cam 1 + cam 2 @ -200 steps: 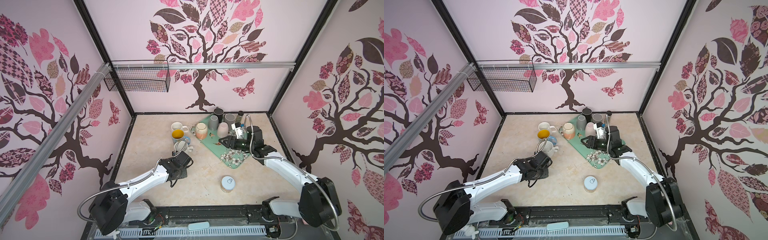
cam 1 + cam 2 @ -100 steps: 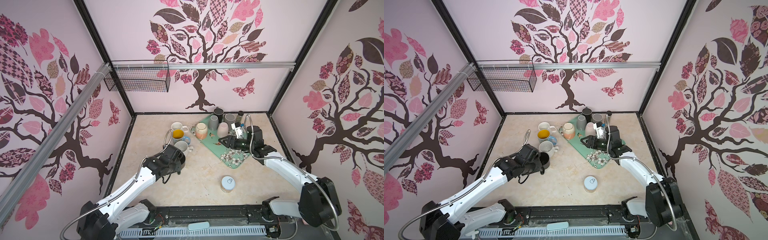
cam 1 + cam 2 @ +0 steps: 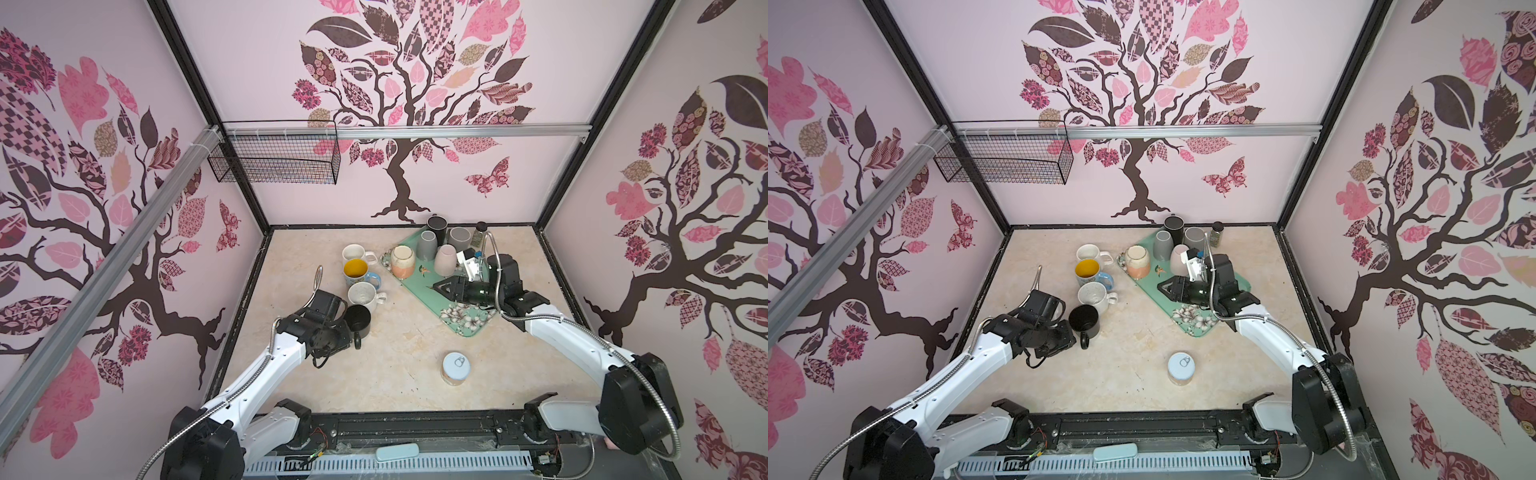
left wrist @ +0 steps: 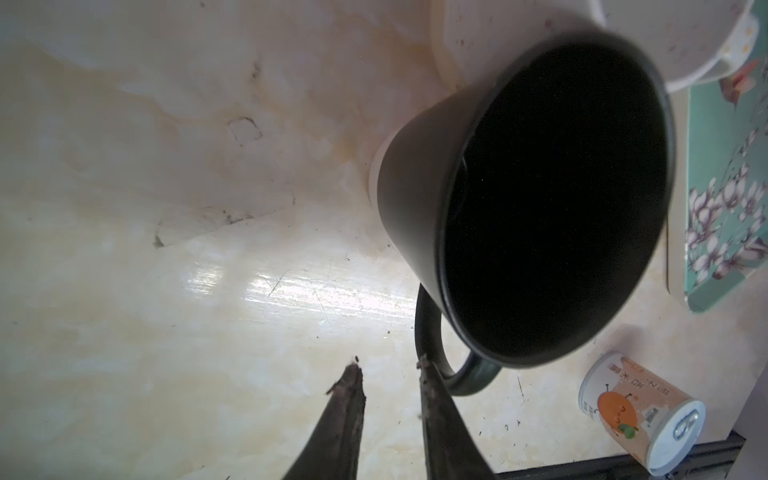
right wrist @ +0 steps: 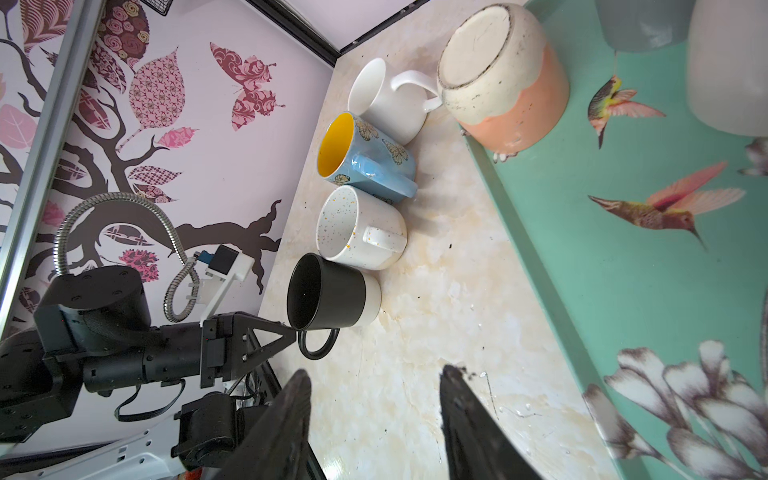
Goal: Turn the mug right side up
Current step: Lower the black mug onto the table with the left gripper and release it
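Black mug with a white base band [image 3: 357, 320] stands mouth-up on the marble-look bench [image 3: 399, 353], just beside the white speckled mug [image 3: 361, 294]. My left tool [image 4: 388, 370] sits at its handle [image 4: 424, 332], parted by a narrow gap and holding nothing. One fingertip [image 4: 432, 386] is touching or just beside the loop; I can't tell which. Both top views hide those tips under the wrist; only the left wrist view shows the gap. My right tool [image 5: 376, 374] hangs over the green floral tray [image 5: 602, 270], fingers well apart, empty. Its camera shows the mug's base flat on the bench.
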Tool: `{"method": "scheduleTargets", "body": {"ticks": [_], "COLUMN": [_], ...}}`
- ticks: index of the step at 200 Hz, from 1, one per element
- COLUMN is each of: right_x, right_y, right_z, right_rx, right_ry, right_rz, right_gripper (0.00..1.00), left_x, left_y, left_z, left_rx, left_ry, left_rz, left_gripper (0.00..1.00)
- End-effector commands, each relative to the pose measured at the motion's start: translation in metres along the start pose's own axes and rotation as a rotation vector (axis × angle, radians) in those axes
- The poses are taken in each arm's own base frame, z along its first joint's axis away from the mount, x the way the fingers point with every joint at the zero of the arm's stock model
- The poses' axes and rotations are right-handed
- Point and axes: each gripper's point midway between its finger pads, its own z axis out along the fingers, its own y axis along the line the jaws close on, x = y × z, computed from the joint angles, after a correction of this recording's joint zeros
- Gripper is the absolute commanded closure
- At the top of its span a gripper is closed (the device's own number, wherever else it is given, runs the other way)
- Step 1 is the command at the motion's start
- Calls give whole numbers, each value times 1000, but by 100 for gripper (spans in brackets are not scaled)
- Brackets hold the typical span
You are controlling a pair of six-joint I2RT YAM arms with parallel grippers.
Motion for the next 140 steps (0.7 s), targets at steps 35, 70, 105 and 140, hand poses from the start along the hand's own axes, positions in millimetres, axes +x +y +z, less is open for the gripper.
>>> {"method": "scheduleTargets", "body": {"ticks": [35,70,105,140], "right_x": [3,3,4,6], "right_y": [-10,-9,-10,-14], "right_z": [5,6,7,8], "right_rx": [33,36,39,48], "right_ry": [26,40,45,51], "right_rz": [-16,-23,-22,-16], "right_gripper": [47,47,47,46], "left_x": [5,-2,-11,-17], "left_y": [-44,-67,-80,-92], "left_z": [11,12,13,13], "left_rx": [111,159,185,216], "left_ry": [23,18,11,3], "left_rz": [20,38,54,63], "left_gripper": [74,74,74,74]}}
